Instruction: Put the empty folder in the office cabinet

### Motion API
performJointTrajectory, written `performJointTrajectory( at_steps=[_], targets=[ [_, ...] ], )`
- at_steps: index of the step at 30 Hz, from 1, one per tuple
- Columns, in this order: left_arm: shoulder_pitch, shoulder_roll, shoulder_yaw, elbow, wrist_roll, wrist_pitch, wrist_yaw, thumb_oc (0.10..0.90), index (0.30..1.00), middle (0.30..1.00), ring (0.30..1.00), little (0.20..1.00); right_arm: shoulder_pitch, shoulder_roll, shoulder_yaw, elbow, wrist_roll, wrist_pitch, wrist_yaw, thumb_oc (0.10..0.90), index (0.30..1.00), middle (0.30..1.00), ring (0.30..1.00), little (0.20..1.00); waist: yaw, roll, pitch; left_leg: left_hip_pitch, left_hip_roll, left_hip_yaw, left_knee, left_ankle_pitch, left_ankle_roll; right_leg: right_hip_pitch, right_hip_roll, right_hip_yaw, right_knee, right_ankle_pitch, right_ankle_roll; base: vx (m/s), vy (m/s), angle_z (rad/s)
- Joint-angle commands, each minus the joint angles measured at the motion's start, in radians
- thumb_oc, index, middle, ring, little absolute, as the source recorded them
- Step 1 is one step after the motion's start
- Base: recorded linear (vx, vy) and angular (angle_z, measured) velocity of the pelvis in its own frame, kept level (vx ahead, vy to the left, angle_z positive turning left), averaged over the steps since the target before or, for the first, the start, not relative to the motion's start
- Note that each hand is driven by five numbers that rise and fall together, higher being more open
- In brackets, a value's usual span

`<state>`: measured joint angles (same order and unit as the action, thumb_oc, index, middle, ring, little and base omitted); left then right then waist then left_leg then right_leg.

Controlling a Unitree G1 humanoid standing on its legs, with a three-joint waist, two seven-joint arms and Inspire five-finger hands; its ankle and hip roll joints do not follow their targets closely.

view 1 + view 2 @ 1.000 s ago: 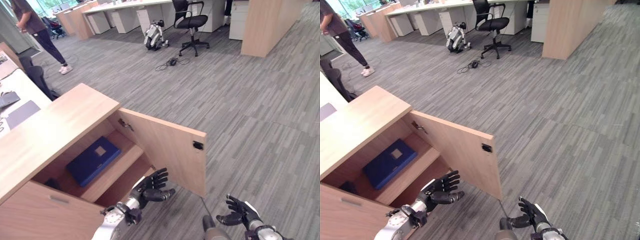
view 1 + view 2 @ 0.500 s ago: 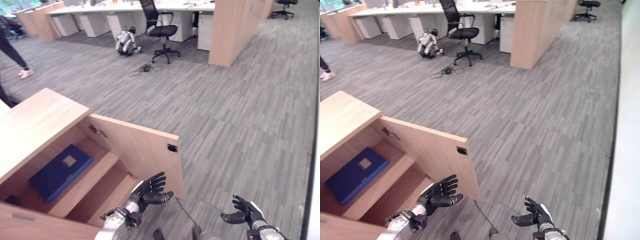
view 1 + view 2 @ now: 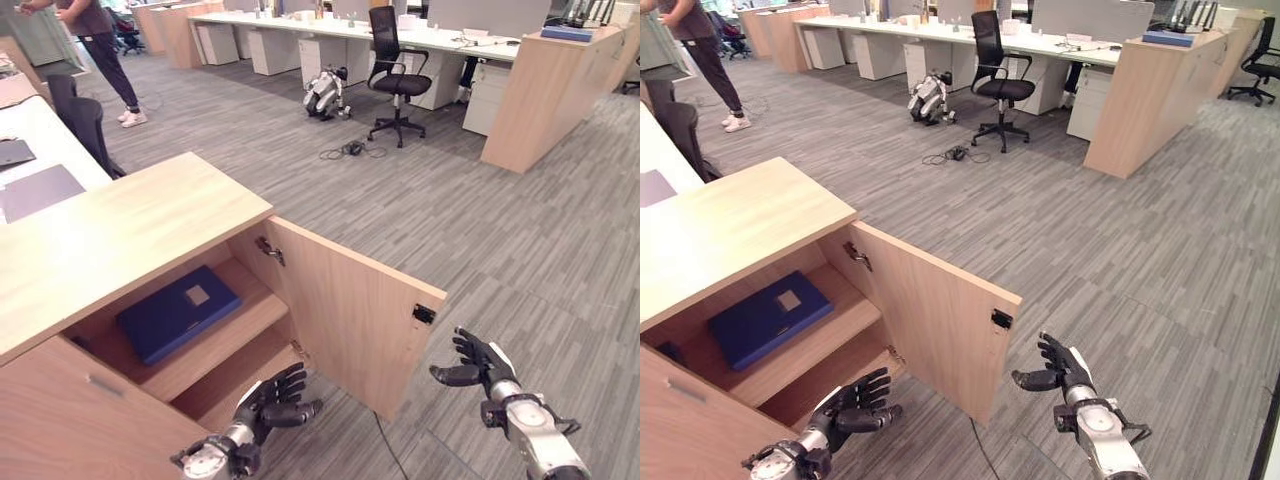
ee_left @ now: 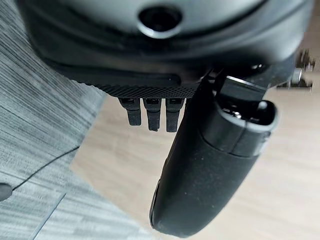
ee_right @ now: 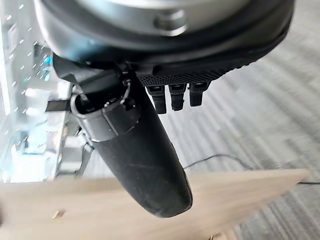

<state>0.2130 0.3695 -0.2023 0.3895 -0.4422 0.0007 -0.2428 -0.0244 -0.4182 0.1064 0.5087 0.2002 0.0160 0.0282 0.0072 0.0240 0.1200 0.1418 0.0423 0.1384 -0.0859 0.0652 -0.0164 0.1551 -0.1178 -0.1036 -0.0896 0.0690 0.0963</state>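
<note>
I read even, bright office light from overhead. Head views are sharp; soft shadow fills the cabinet [image 3: 150, 300] interior. In both wrist views the near thumb [image 4: 210, 165] is sharp, background soft.

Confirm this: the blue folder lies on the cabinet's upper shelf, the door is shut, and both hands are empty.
The door is not shut: the cabinet door stands open in the left eye view. The rest holds: the blue folder lies on the upper shelf, and the left hand and right hand are empty.
</note>
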Motion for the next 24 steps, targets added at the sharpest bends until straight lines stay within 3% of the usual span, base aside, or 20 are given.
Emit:
performJointTrajectory(
  at_steps=[1, 11, 24],
  targets=[
    [-0.073, 0.015, 0.029, -0.031, 0.024, -0.08, 0.021, 0.8, 0.9, 0.9, 0.9, 0.9, -0.148, -0.031, 0.003, -0.048, 0.037, -0.071, -0.016, 0.8, 0.9, 0.9, 0.9, 0.9, 0.035, -0.044, -0.024, 0.014, 0.048, -0.009, 0.014, -0.069, -0.065, 0.024, -0.021, 0.035, 0.035, -0.136, 0.054, 0.02, 0.016, 0.2],
    [-0.074, 0.017, 0.048, -0.02, 0.029, -0.078, 0.047, 0.8, 0.9, 0.9, 0.9, 0.9, -0.167, -0.014, 0.018, -0.045, 0.045, -0.066, -0.028, 0.8, 0.9, 0.9, 0.9, 0.9, 0.09, -0.061, -0.025, -0.008, 0.041, -0.065, 0.005, -0.067, -0.072, 0.04, -0.033, -0.03, 0.019, -0.139, 0.057, 0.0, -0.002, 0.2],
    [-0.086, -0.016, 0.108, 0.003, 0.032, -0.088, 0.105, 0.8, 0.9, 0.9, 0.9, 0.9, -0.013, 0.048, 0.057, -0.217, -0.008, -0.073, 0.025, 0.8, 0.9, 0.9, 0.9, 0.9, 0.106, -0.041, 0.006, -0.088, 0.059, -0.163, 0.016, -0.006, -0.123, 0.055, -0.017, -0.15, 0.016, -0.155, 0.038, -0.05, -0.045, 0.27]
  ],
)
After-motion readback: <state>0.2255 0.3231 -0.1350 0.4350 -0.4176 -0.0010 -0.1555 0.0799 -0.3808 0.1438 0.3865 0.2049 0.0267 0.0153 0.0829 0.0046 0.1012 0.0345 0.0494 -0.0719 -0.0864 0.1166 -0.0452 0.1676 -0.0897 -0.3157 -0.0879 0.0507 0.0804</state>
